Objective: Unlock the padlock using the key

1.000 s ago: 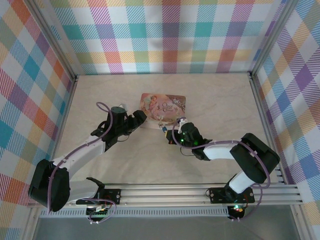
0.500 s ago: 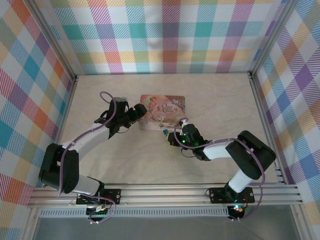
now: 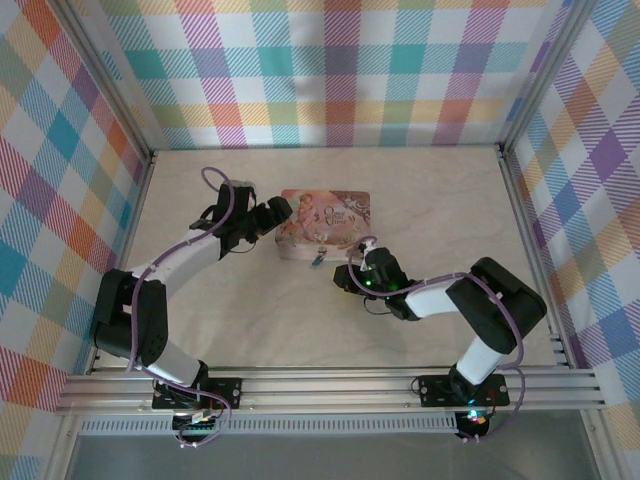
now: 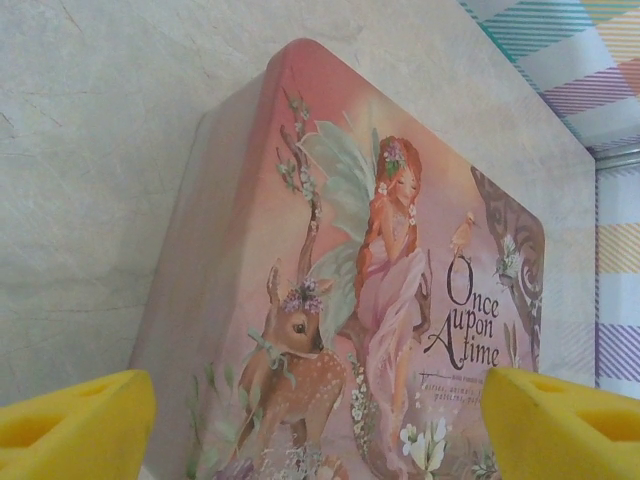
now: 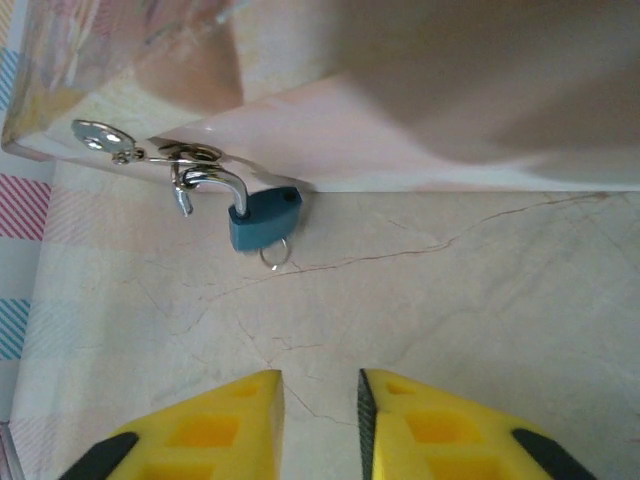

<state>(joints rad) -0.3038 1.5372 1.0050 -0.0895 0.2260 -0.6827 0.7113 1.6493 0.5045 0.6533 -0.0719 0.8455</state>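
Blue padlock hanging off tin, key indistinct — tin cropped

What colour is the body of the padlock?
The padlock body is blue; the right wrist view shows it best.

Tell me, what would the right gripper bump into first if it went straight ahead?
Probably the blue padlock, hanging at the latch of the pink tin. The right gripper aims slightly to its right, so it might meet the tin's side instead; depth is unclear.
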